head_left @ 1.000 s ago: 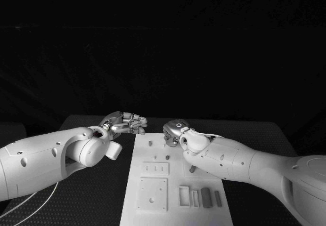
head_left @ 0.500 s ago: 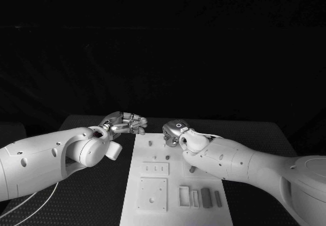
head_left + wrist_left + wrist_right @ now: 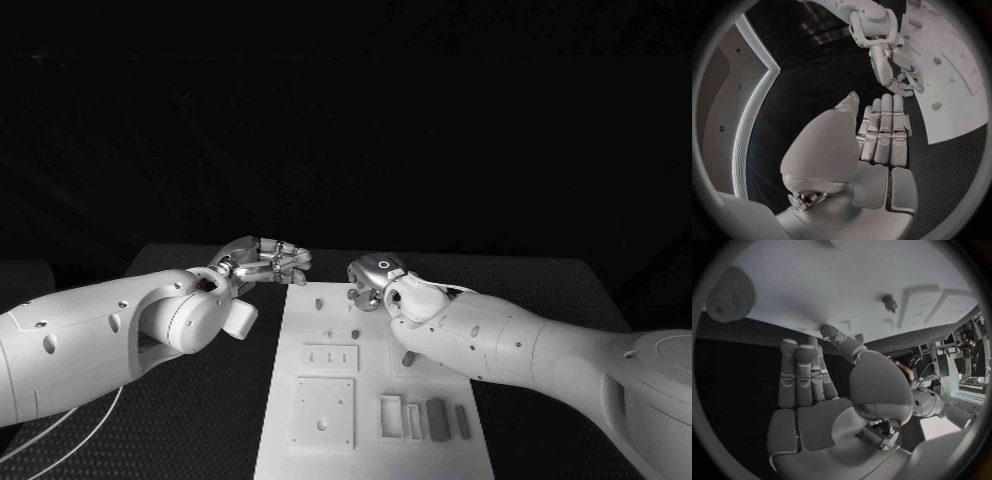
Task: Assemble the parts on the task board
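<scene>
The white task board (image 3: pixel 372 390) lies lengthwise in the middle of the table. Small pegs (image 3: pixel 351 312) stand near its far end and grey blocks (image 3: pixel 437 420) lie beside empty frames at its near right. My left hand (image 3: pixel 267 260) hovers just off the board's far left corner and holds nothing, its fingers stretched side by side (image 3: pixel 882 132). My right hand (image 3: pixel 372 280) hangs over the board's far end, also holding nothing, fingers extended (image 3: pixel 807 375). The right wrist view has a round toothed part (image 3: pixel 728 294) and a peg (image 3: pixel 889 302) on the board (image 3: pixel 817 275).
Black textured table (image 3: pixel 188 440) flanks the board on both sides. Square raised plates (image 3: pixel 325 410) and a panel with slots (image 3: pixel 329 358) occupy the board's near left. The two hands are close together at the far end (image 3: pixel 895 75).
The right hand has stayed nearly still over the board's far end. The left hand has barely moved. Nothing was picked up or let go.
</scene>
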You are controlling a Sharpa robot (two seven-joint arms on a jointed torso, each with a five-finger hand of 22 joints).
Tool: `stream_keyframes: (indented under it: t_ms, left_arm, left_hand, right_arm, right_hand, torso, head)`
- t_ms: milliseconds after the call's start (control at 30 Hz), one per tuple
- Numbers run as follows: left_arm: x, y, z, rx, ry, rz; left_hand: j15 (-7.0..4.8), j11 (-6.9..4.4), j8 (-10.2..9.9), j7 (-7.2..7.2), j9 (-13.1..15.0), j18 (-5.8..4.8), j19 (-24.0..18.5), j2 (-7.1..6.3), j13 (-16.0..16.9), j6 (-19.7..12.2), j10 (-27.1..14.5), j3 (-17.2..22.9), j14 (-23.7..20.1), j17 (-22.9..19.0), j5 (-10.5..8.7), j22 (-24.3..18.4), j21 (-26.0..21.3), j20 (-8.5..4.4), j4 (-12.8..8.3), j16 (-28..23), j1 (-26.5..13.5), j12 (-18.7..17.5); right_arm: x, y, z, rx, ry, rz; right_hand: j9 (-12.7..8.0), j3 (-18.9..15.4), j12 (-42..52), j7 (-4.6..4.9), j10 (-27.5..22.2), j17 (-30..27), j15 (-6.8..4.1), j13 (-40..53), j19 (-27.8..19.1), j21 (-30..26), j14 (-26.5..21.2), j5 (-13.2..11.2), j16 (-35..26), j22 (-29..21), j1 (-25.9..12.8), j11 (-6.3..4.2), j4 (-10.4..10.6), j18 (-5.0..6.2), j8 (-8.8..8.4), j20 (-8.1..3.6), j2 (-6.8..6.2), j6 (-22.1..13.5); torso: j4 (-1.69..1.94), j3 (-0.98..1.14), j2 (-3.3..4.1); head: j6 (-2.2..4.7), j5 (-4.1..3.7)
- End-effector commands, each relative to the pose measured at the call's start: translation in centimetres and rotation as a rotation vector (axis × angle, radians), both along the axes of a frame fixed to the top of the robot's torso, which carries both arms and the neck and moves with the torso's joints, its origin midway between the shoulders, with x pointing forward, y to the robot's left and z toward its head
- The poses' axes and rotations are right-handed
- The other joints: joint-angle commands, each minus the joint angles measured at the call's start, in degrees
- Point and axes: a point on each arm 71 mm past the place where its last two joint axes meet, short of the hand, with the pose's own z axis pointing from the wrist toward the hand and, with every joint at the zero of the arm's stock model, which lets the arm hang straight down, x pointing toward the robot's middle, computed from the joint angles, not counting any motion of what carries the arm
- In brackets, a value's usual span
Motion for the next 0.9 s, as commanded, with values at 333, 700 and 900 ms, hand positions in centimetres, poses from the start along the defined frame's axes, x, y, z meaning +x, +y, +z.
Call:
stream_keyframes:
  t_ms: [333, 700, 900]
  left_arm:
    - [0.1, 0.9, 0.2, -0.003, -0.008, 0.017]
    - [0.4, 1.8, 0.3, 0.021, -0.034, 0.042]
    - [0.4, 1.9, 0.3, 0.02, -0.035, 0.042]
  left_hand:
    - [-0.07, 0.16, -0.3, 0.41, -0.08, 0.84, 0.21, -0.02, -0.07, 0.15, 0.42, -0.05, 0.5, 0.12, 0.07, 0.11, -0.35, -0.16, 0.47, -0.37, 0.75, -0.42]
    - [-0.12, 0.1, -0.26, 0.37, -0.1, 0.93, 0.53, -0.24, -0.03, 0.26, 0.65, -0.49, 0.94, 0.5, 0.06, 0.29, -0.32, -0.22, 0.46, -0.42, 1.65, -0.52]
    - [-0.09, 0.11, -0.26, 0.39, -0.11, 0.9, 0.53, -0.21, -0.02, 0.26, 0.67, -0.64, 0.92, 0.56, 0.04, 0.31, -0.36, -0.19, 0.59, -0.5, 1.63, -0.55]
  right_arm:
    - [-0.7, -1.1, 3.1, 0.145, -0.031, 0.029]
    - [-0.4, -6.8, 6.4, 0.187, 0.123, 0.07]
    - [0.4, -9.9, 5.9, 0.123, 0.166, 0.017]
  right_hand:
    - [0.05, 0.23, 0.04, -0.09, -0.44, 0.03, 0.14, 0.21, 1.13, 0.14, 0.46, 0.04, 0.76, 0.21, 0.43, 0.55, 0.04, 3.38, 0.02, -0.31, -0.62, -0.11]
    - [0.69, -1.85, 13.56, -2.31, 10.16, 1.55, -3.88, 13.25, 1.74, 1.58, 0.37, 0.17, 4.09, 1.73, 1.92, -3.44, -0.27, 3.38, 0.7, -0.88, -0.49, 0.3]
    - [0.9, -3.11, 36.52, -2.31, 0.51, 4.51, -4.43, 39.63, 2.17, 2.57, 0.26, 0.34, 9.07, 2.29, 0.47, -4.15, 0.09, 3.38, 0.21, -1.21, -0.99, -0.17]
  torso:
    - [-0.36, 0.12, -0.05]
    - [-1.63, 0.47, -0.26]
    - [-2.01, 0.6, -0.55]
  head:
    - [0.69, -0.12]
    - [1.45, 0.53]
    - [1.66, 0.81]
